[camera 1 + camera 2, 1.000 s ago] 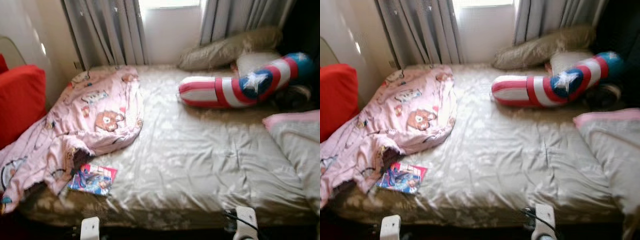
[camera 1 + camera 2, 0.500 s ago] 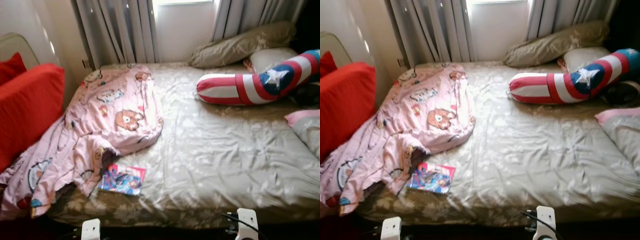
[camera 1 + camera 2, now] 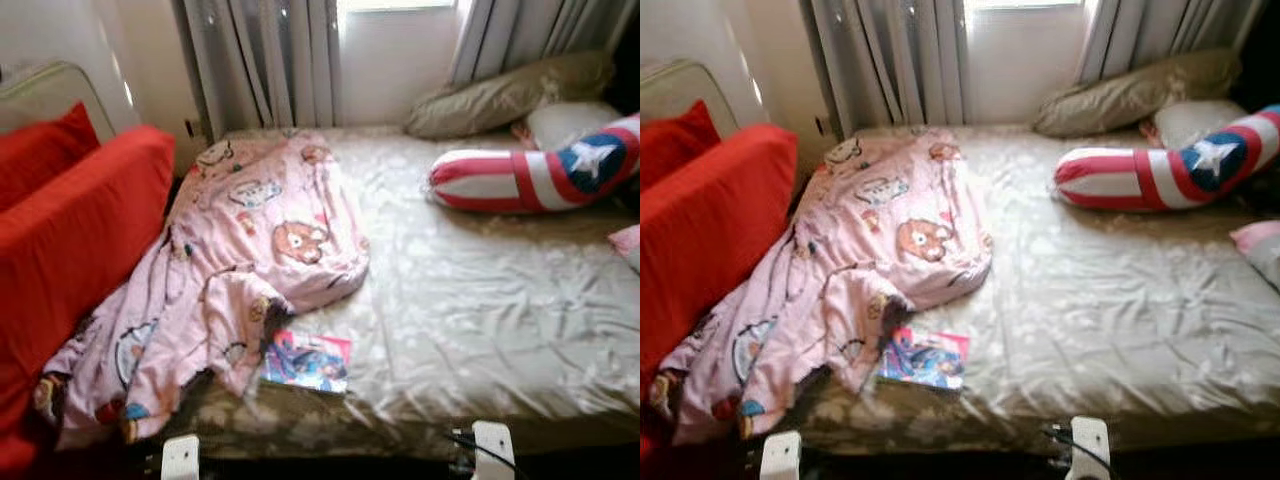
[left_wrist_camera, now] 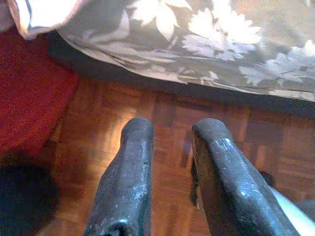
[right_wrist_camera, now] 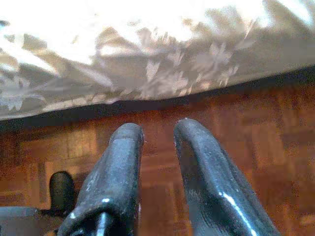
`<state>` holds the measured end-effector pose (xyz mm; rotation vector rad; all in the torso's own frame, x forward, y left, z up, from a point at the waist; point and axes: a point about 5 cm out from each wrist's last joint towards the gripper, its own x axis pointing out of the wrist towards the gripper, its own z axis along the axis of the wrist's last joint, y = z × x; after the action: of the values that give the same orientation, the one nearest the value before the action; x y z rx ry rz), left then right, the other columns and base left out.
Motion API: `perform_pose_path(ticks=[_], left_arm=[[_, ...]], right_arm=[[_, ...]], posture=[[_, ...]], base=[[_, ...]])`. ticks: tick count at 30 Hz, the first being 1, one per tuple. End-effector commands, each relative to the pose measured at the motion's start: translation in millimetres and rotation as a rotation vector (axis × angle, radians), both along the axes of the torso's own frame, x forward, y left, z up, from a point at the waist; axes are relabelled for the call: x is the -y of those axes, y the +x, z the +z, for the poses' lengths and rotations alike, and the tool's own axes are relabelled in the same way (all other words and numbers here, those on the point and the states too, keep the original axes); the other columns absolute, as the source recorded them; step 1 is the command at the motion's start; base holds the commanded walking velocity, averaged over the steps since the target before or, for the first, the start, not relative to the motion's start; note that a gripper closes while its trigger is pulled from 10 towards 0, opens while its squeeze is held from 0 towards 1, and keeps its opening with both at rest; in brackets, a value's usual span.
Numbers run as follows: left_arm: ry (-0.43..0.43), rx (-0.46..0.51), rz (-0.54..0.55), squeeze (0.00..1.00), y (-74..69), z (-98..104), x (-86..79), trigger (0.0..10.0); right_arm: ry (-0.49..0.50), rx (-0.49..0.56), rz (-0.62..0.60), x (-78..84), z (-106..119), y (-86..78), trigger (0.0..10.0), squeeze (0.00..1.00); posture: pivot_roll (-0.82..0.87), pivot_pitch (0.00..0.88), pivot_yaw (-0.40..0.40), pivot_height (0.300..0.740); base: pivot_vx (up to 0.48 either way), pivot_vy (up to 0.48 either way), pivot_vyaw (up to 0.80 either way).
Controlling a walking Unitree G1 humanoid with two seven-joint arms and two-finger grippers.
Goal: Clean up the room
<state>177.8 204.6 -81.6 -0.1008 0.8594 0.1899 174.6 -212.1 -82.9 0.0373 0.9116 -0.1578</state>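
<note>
Across the bed (image 3: pixel 480 300), which wore a pale floral sheet, a pink cartoon-print blanket (image 3: pixel 250 250) lay rumpled over the side nearest the red sofa (image 3: pixel 70 240), one end trailing off the bed's near corner toward the floor. Just beside the blanket's lower fold, near the bed's front edge, lay a colourful comic book (image 3: pixel 307 362), flat on the sheet. Toward the far end of the bed from the sofa rested a long red, white and blue bolster with a white star (image 3: pixel 530 175), and behind it, against the grey curtains (image 3: pixel 265 60), lay an olive pillow (image 3: pixel 505 95) with a paler one beside it (its edges were too soft to make out well).

Below the bed's front edge, the left gripper (image 4: pixel 170 135) hung over the wooden parquet floor (image 4: pixel 162 113), its two black fingers parted with a clear gap and nothing between them. The right gripper (image 5: pixel 158 132) hung likewise over the parquet before the bed's overhanging sheet, fingers apart and empty.
</note>
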Motion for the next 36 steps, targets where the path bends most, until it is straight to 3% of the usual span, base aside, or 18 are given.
perform_pose_path(ticks=[1,7,23,30,36], left_arm=[[-0.008,-0.011,0.001,0.00,-2.5,-1.7,2.2,10.0],[-0.010,-0.009,0.001,0.00,-2.3,-1.5,2.0,10.0],[-0.019,-0.009,-0.003,0.00,-1.5,-1.6,4.1,10.0],[-0.031,-0.004,-0.021,0.00,-1.0,-1.4,5.5,10.0],[-0.013,-0.008,-0.045,0.00,-0.9,-1.5,6.2,10.0]], right_arm=[[-0.002,-0.013,-0.007,3.2,-1.1,-3.4,10.0,0.00],[0.006,-0.015,-0.026,10.4,-1.7,-8.8,10.0,0.00],[0.028,0.015,-0.023,-3.2,1.8,5.6,10.0,0.00],[0.026,0.014,-0.022,-3.8,1.2,4.3,10.0,0.00],[0.026,0.010,-0.026,-0.6,0.4,1.1,10.0,0.00]], posture=[[0.01,0.000,0.039,0.740],[0.01,0.000,0.038,0.740],[0.01,0.000,0.038,0.740],[0.01,0.000,0.039,0.740],[0.01,0.000,0.040,0.740]], base=[[0.000,0.000,0.00],[0.000,0.000,0.00],[0.000,0.000,0.00],[0.000,0.000,0.00],[0.000,-0.345,0.00]])
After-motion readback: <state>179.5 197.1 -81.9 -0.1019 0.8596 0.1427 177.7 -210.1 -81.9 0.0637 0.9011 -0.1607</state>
